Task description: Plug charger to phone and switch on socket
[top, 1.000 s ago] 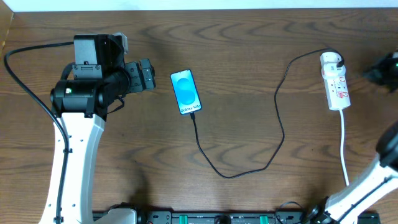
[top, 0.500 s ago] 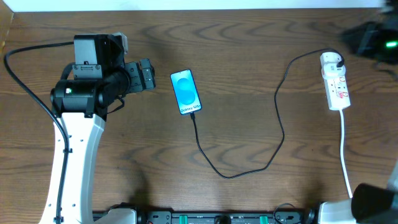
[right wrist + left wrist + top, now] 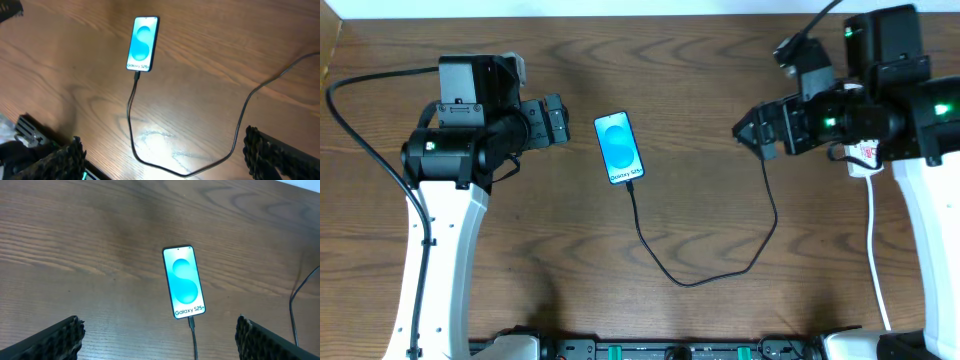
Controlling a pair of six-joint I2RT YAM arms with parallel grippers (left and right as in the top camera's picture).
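The phone (image 3: 620, 147) lies flat on the table with its blue screen lit, also seen as the phone (image 3: 184, 281) and the phone (image 3: 143, 43). The charger (image 3: 692, 282) runs from the phone's bottom edge, loops toward the front, then climbs right under my right arm. Its connector sits in the phone's port. Only a corner of the white socket (image 3: 867, 164) shows beneath that arm; the plug is hidden. My left gripper (image 3: 564, 119) hovers open just left of the phone. My right gripper (image 3: 750, 132) stands open above the cable, left of the socket, with nothing between its fingers.
The socket's white lead (image 3: 874, 245) runs down to the front edge at the right. The left arm's black cable (image 3: 360, 150) curves along the left side. A rail with green fittings (image 3: 670, 351) lines the front edge.
My right arm has swung in from the right edge and now hangs over the socket, pointing left with its jaws wide. The left arm, phone and charger have not moved.
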